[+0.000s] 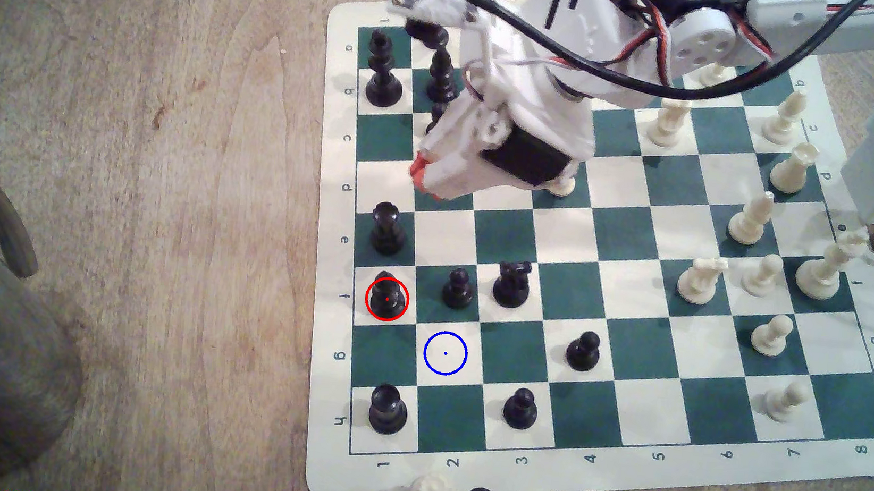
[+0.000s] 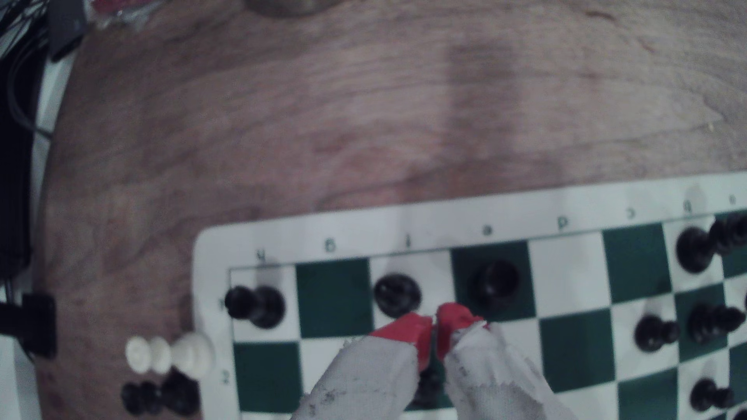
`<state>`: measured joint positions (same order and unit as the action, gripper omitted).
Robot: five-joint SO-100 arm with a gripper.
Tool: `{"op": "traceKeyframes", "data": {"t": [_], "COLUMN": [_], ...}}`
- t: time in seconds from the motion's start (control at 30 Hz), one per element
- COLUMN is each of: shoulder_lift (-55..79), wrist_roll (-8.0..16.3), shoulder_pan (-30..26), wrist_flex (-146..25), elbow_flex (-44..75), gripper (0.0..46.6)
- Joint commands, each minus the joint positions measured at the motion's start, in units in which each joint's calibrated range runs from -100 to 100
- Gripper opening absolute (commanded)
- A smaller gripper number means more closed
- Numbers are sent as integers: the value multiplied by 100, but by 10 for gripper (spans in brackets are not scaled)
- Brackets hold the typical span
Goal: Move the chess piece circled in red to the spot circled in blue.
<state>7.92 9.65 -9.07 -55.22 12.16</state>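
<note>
A worn wooden tabletop (image 1: 182,154) is carrying a green-and-cream chess mat (image 1: 610,262). The black bishop (image 1: 387,297), ringed in red, is standing on a cream edge square in row f; in the wrist view it (image 2: 397,294) is sitting just beyond the red fingertips (image 2: 412,329). The blue-ringed cream square (image 1: 445,353) is lying diagonally next to it, bare. The gripper (image 1: 426,175) is hovering over rows c and d, its jaws nearly together and holding nothing.
</note>
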Motion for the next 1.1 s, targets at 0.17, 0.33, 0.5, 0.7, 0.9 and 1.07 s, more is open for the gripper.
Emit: {"op": "traceKeyframes", "data": {"t": [0.17,0.33,0.5,0.7,0.9,1.07], "shoulder_lift": [490,779,1101,1509,1772,1857], "wrist_roll": [225,244,249,239,215,244], "shoulder_pan": [-168,-153,-129,-106,51,137], "wrist_flex": [117,338,469,600,608,624], "elbow_flex": [1124,1142,1332,1640,1658,1586], "gripper": [99,158,158,150,152,153]}}
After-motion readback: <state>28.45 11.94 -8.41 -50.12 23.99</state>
